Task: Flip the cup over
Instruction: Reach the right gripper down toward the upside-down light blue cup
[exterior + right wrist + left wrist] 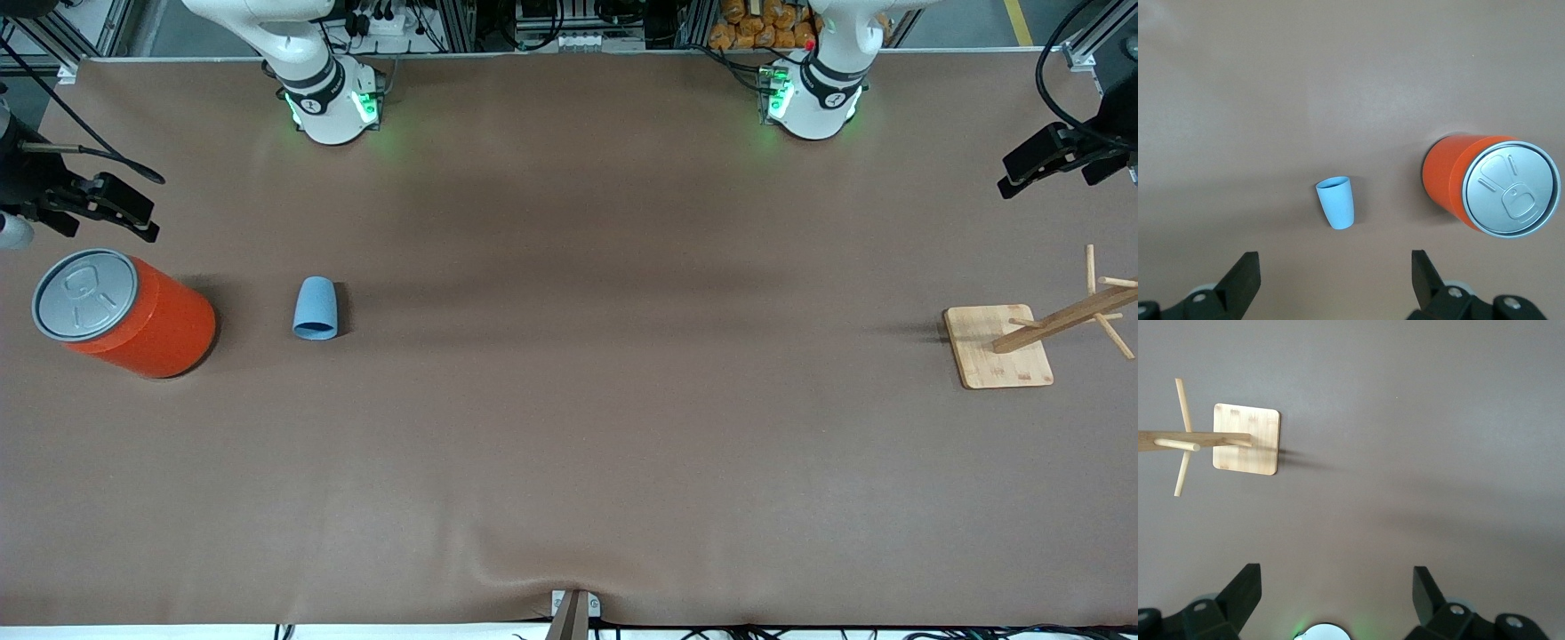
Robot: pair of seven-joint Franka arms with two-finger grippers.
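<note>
The small light-blue cup (316, 308) lies on its side on the brown table, toward the right arm's end, with its mouth turned toward the front camera. In the right wrist view the cup (1335, 202) lies far below my right gripper (1334, 255), which hangs open high over the table with nothing between its fingers. My left gripper (1336, 570) also hangs open and empty, high over bare table near the left arm's end. The two arms' bases and both grippers show in the front view.
A big orange can (124, 313) with a grey lid stands beside the cup, closer to the table's end. A wooden peg rack (1000, 347) on a square base stands at the left arm's end. My black grippers (89, 200) (1045, 160) overhang both table ends.
</note>
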